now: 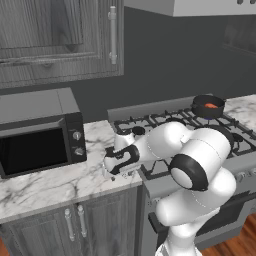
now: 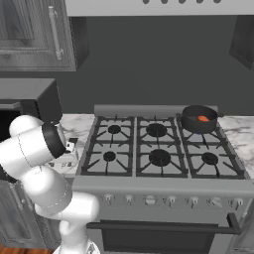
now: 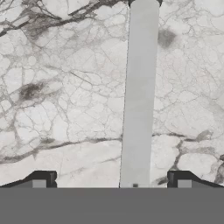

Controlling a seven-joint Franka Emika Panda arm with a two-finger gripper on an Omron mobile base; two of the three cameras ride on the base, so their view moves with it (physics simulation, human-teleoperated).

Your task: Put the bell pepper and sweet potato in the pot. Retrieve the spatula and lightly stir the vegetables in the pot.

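Nearest in the left base view, the white arm bends down to the left over the marbled white surface (image 1: 60, 182), its dark end effector (image 1: 111, 161) low over the stone between the black microwave (image 1: 40, 132) and the gas stove (image 1: 165, 125). At the stove's far right burner sits the small round dark pot (image 1: 208, 106), with an orange-brown sweet potato (image 1: 211, 105) showing inside it.

From the right base view, the arm fills the lower left, and the end effector (image 2: 71, 145) points down at the surface beside the stove's left edge. That pot (image 2: 199, 118) stands on the back right burner, the orange piece (image 2: 203, 118) inside.

Looking along the hand, the two dark fingertips (image 3: 43, 178) stand wide apart, gripping nothing. Between them runs the straight pale grey-white handle of the spatula (image 3: 139, 96), lying flat on the veined marble (image 3: 61, 87); its black head just shows at the top edge.
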